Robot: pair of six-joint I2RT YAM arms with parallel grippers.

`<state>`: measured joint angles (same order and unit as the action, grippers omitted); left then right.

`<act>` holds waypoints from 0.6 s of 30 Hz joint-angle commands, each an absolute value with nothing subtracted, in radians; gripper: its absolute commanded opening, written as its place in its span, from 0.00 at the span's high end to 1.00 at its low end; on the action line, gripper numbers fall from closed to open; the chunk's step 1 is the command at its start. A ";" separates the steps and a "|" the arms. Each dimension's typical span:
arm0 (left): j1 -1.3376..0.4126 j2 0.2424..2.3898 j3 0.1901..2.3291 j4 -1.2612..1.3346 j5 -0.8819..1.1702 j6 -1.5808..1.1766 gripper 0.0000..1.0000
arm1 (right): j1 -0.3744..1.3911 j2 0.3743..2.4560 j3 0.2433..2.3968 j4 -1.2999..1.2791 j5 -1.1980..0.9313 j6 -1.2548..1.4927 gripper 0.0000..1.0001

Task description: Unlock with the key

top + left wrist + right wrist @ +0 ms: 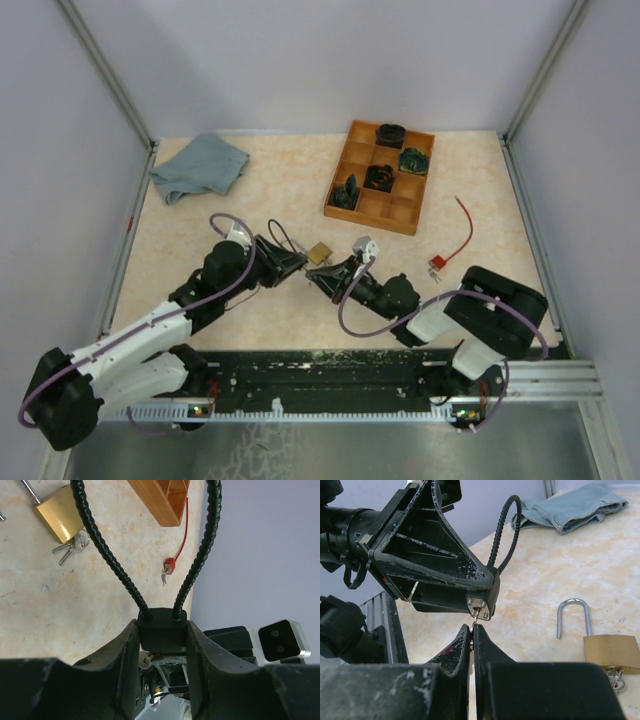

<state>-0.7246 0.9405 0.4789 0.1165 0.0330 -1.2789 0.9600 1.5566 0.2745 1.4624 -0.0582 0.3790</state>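
The wooden tray (402,210) at the back right holds four dark objects, each in its own compartment; the other compartments are bare. Near the middle of the tabletop (300,190), the left hand (297,262) is partly closed, clamping the black body of the cable lock (161,627). Its cable loops away from the hand and its silver keyhole face points at the right hand (471,630). That hand is pinched fully onto the key (476,616), whose shaft runs straight into the keyhole. A brass padlock (612,652) lies beside them.

Three locks (319,252) (437,264) (161,630), one cloth (198,166), one tray (403,211), four dark pieces (378,177)
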 commanded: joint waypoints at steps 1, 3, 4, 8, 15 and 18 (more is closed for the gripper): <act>-0.787 0.929 0.507 0.156 0.283 -1.282 1.00 | 0.910 1.513 0.323 1.538 -0.054 0.382 1.00; -0.789 0.933 0.511 0.152 0.287 -1.269 1.00 | 0.903 1.481 0.354 1.449 -0.072 0.366 1.00; -0.793 0.938 0.516 0.150 0.287 -1.258 1.00 | 0.899 1.463 0.366 1.420 -0.078 0.366 1.00; -0.826 0.961 0.532 0.152 0.277 -1.232 1.00 | 0.879 1.425 0.423 1.325 -0.105 0.371 1.00; -0.865 0.971 0.583 0.056 0.193 -1.151 1.00 | 0.802 1.381 0.424 1.348 -0.198 0.453 1.00; -0.867 0.959 0.569 0.019 0.144 -1.132 1.00 | 0.784 1.341 0.425 1.335 -0.221 0.454 1.00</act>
<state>-0.7837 0.9726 0.5564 0.1059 -0.0433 -1.1660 0.8303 1.4155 0.3294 1.2301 -0.2619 0.4397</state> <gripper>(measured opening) 0.427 0.009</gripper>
